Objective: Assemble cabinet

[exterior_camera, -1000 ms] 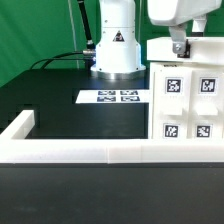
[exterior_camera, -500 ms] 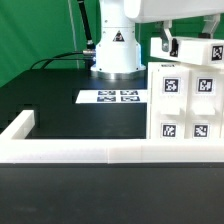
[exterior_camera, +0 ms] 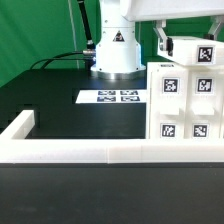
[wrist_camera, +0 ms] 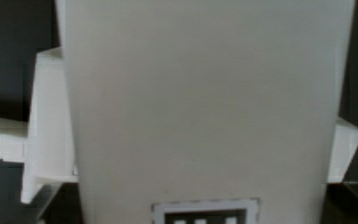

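The white cabinet body stands at the exterior view's right, its front showing several black-and-white tags. Above it, my gripper is shut on a white tagged cabinet panel, held slightly tilted just over the body's top. One dark finger shows at the panel's left end. In the wrist view the same panel fills the frame, with a tag at its edge. My fingertips show on both sides of it there.
The marker board lies flat on the black table in front of the arm's base. A low white rim runs along the table's front and turns back at the exterior view's left.
My gripper has stayed in place. The tagged panel is still in its grip and sits tilted above the body.
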Robot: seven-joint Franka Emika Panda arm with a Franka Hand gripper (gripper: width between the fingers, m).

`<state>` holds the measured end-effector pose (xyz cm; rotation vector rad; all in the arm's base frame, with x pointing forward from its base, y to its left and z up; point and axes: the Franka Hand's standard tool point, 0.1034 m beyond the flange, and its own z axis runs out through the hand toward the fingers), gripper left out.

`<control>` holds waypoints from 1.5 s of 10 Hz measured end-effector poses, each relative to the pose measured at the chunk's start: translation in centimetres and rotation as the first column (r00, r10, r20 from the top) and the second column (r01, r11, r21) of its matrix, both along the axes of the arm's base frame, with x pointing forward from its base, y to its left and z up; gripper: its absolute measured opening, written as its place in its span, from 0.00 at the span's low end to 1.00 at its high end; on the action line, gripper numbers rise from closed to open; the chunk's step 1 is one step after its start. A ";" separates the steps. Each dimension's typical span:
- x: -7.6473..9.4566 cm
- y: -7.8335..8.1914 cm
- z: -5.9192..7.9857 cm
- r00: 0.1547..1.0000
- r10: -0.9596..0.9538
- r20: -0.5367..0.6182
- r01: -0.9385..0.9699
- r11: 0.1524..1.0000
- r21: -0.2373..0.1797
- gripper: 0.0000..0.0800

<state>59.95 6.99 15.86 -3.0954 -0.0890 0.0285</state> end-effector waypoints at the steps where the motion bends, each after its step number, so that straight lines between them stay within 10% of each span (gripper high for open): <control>1: 0.0 0.0 0.0 0.998 -0.055 -0.002 0.055 0.999 -0.001 0.70; 5: -0.1 0.2 -0.1 0.920 -0.393 0.014 0.392 0.920 0.014 0.70; 15: -0.2 1.3 -0.1 0.362 -0.931 -0.052 0.932 0.361 0.029 0.70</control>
